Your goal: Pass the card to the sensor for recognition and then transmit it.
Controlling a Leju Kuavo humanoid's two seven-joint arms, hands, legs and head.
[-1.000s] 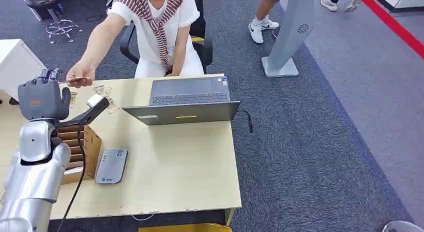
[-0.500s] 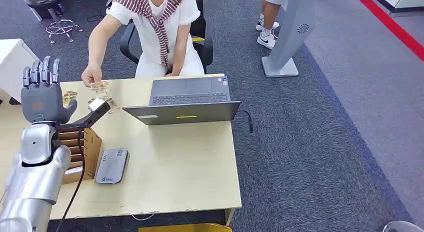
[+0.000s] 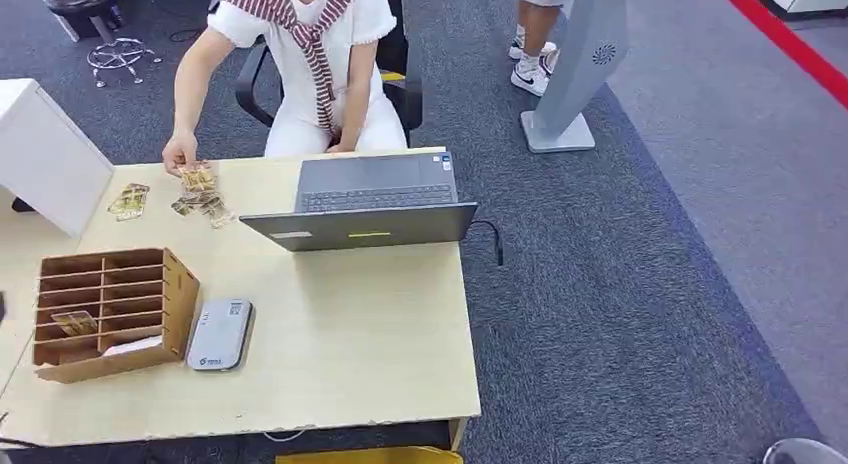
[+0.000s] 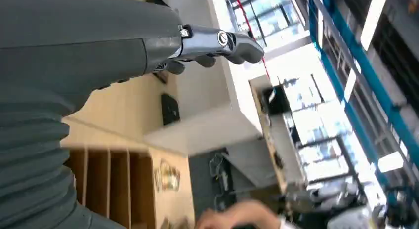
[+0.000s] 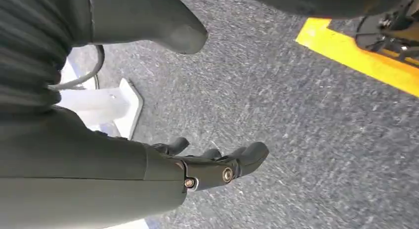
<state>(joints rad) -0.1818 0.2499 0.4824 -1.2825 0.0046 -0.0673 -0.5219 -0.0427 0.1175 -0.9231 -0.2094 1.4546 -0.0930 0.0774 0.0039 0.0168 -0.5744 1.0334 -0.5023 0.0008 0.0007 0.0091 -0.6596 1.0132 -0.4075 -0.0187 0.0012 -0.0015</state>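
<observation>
Several loose cards lie in a small pile on the far left of the table, and one more card sits apart to their left. A seated person's hand rests at the pile. The grey card sensor lies flat near the front left, beside a wooden slotted box with a card in one slot. My left hand hangs above the table near the box, fingers stretched out and holding nothing. My right hand hangs over grey carpet, holding nothing.
An open laptop faces the person at the table's far middle, its cable running off the right edge. A white box stands at the far left. A grey stand and another person's legs are behind on the carpet.
My left arm, raised over the table's left side with fingers spread, has dropped out of the head view. The person has brought the card down to the pile on the table.
</observation>
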